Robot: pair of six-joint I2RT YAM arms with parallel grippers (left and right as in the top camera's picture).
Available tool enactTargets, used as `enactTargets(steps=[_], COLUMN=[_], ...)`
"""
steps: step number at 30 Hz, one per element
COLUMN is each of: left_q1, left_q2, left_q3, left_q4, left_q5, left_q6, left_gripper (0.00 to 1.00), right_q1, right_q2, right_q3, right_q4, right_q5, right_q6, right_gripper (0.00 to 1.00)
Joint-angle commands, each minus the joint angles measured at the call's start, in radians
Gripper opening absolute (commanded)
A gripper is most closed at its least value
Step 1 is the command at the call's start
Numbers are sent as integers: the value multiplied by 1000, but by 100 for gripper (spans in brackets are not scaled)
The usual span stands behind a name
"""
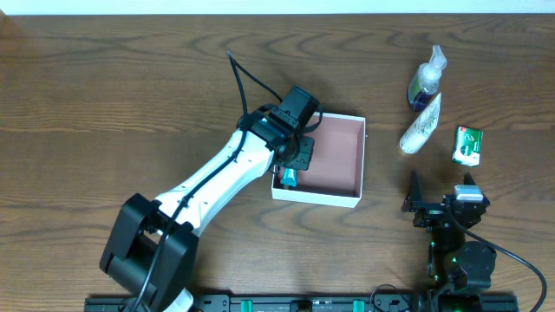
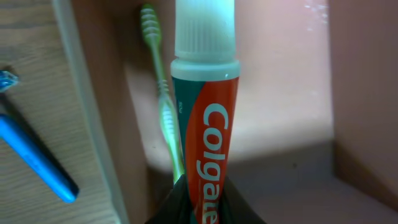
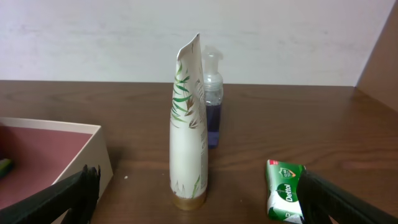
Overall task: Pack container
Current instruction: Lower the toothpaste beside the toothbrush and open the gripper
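Observation:
The container [image 1: 340, 154] is a shallow square box with white walls and a pinkish-brown inside, at the table's middle. My left gripper [image 1: 289, 176] is over its left part, shut on a red and teal Colgate toothpaste tube [image 2: 205, 124] with a white cap, held just above the floor [image 2: 280, 93]. My jaws [image 2: 205, 208] pinch the tube's lower end. A green toothbrush [image 2: 163, 106] lies inside along the left wall [image 2: 87, 112]. My right gripper [image 1: 442, 206] is open and empty at the front right, its fingers [image 3: 199, 190] spread wide.
A white leaf-printed tube [image 1: 421, 126] [image 3: 188, 137] stands right of the container, a blue pump bottle [image 1: 427, 80] [image 3: 212, 118] behind it. A green Dettol soap [image 1: 468, 145] [image 3: 285, 199] lies near my right finger. A blue stick-like thing [image 2: 34, 158] lies outside the left wall.

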State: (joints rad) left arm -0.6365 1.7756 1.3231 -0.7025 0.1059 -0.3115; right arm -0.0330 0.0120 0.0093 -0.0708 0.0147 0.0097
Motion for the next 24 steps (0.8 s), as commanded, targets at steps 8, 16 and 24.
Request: enactTargets(steps=[8,16,24], left_q1=[5,5,5], left_q2=[48,48,47], left_q3=[12,12,21], left_q4=[-1,14,31], left_q5=[-72,-82,-81], left_q6=[-9,-9,3], left_gripper=[17,21,24], right_q1=[10,10,10], right_q2=[-6,-6,-6], right_q3=[-4,-4,-4], right_q4=[-3,-3,-3], right_q5=[-4,-4,-5], right_q6=[-15,-15,-15], right_gripper=[99,99,99])
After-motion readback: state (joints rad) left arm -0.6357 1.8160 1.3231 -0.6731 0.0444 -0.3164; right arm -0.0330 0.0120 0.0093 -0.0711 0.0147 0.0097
